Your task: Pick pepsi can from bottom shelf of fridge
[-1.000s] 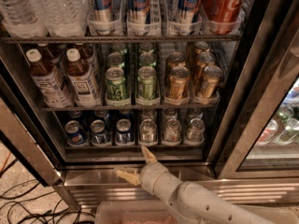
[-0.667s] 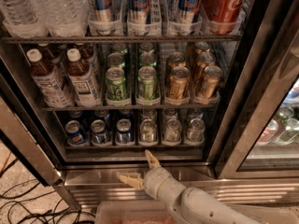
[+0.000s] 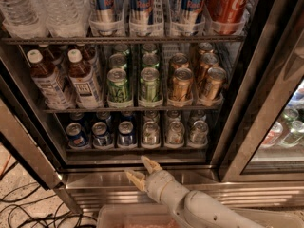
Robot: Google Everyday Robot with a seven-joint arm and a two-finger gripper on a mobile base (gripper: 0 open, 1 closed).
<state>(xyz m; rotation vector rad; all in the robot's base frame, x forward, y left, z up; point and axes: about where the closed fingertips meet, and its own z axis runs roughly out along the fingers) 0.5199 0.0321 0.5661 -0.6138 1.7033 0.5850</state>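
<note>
Camera view: nearest, the gripper (image 3: 137, 168) hangs before the fridge (image 3: 95, 180) sill, fingers spread apart, holding nothing. Farther in, the bottom shelf (image 3: 137, 150) carries the pepsi can (image 3: 126, 133) left of centre, with 3 silver cans (image 3: 175, 133) to its right.

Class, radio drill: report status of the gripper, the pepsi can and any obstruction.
Gripper jaws open, empty, in front of fridge, below bottom shelf. Pepsi can upright, left lanes, untouched. No obstruction seen.
</note>
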